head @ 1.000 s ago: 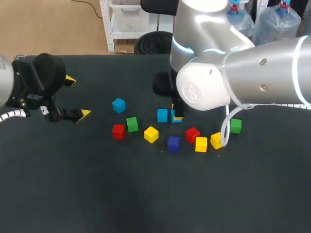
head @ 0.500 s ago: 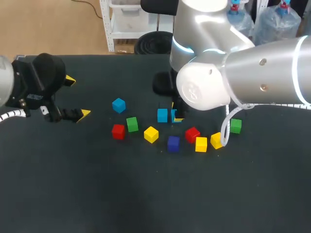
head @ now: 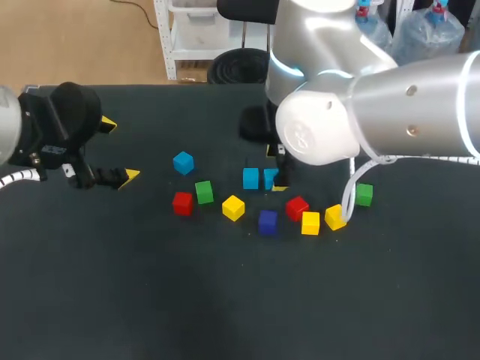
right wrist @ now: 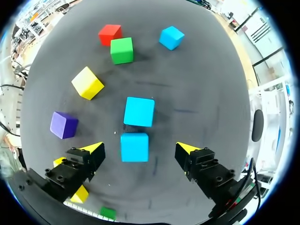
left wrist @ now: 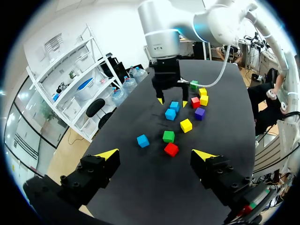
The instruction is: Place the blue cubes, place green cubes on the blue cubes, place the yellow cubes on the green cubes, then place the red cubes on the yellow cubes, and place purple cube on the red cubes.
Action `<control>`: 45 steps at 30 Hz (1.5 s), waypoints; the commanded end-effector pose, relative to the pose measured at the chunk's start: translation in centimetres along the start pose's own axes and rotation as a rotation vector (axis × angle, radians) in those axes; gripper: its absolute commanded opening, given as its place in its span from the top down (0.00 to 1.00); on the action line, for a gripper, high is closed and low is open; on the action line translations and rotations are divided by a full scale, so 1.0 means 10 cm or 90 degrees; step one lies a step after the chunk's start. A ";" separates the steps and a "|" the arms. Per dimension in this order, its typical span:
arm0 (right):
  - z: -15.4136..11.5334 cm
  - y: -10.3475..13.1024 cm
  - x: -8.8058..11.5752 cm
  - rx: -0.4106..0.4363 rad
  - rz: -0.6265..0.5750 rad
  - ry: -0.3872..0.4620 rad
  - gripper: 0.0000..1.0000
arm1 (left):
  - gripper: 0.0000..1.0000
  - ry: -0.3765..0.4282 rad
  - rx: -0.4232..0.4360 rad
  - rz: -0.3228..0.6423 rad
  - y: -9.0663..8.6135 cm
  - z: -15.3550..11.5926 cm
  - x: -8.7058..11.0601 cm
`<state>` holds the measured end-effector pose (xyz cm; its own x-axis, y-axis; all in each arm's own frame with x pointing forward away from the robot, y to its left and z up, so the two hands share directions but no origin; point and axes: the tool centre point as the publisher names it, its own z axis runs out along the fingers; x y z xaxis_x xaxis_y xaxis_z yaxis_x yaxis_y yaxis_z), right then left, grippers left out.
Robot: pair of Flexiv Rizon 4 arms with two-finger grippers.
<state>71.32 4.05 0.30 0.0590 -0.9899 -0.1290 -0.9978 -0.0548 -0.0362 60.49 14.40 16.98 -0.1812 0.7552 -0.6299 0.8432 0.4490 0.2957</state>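
Cubes crowd mid-table; open tabletop lies near and to the left.
The right gripper [right wrist: 139, 148] straddles one blue cube [right wrist: 134, 146] with its fingers spread and a gap on each side. A second blue cube [right wrist: 139, 111] sits just to the left of it. Near and right of these, a red cube [head: 297, 208], yellow cubes [head: 310, 223] and a purple cube [head: 268, 221] pack closely. The right arm [head: 390, 112] looms over the far right. The left gripper [head: 120, 148], fingers apart at the far left, has bare table [head: 187, 300] between it and the lone blue cube [head: 183, 162].
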 end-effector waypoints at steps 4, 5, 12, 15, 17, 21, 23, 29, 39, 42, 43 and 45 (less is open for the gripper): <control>-0.20 0.01 0.18 0.021 0.016 -0.027 0.00 | 0.00 0.000 0.001 0.000 0.01 0.00 0.00; -0.23 0.01 0.21 0.023 0.020 -0.032 0.00 | 0.00 0.000 0.001 0.000 0.01 0.00 0.00; -0.43 0.04 0.55 0.038 0.043 -0.075 0.00 | 0.00 0.000 0.001 0.000 0.01 0.00 0.00; -0.51 0.07 0.73 0.049 0.055 -0.109 0.00 | 0.00 0.000 0.001 0.000 0.01 0.00 0.00; -0.56 0.08 0.84 0.057 0.054 -0.135 0.00 | 0.00 0.000 0.001 0.000 0.01 0.00 0.00; -0.66 0.13 1.04 0.075 0.057 -0.181 0.00 | 0.00 0.000 0.001 0.000 0.01 0.00 0.00; -0.70 0.15 1.13 0.082 0.060 -0.198 0.00 | 0.00 0.000 0.001 0.000 0.01 0.00 0.00; -0.81 0.23 1.40 0.091 0.074 -0.254 0.00 | 0.00 0.000 0.001 0.000 0.01 0.00 0.00; -0.92 0.47 1.83 0.082 0.093 -0.326 0.00 | 0.00 0.000 0.001 0.000 0.01 0.00 0.00; -0.98 0.55 1.95 0.090 0.092 -0.338 0.00 | 0.00 0.000 0.001 0.000 0.01 0.00 0.00; -1.00 0.58 1.99 0.093 0.092 -0.347 0.00 | 0.00 0.000 0.001 0.000 0.01 0.00 0.00; -1.03 0.62 2.06 0.096 0.099 -0.356 0.00 | 0.00 0.000 0.001 0.000 0.01 0.00 0.00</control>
<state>67.52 -16.76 7.13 -0.0555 -0.8187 -0.5715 -0.9865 0.1331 -0.0949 60.49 14.40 16.98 -0.1812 0.7552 -0.6299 0.8432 0.4490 0.2957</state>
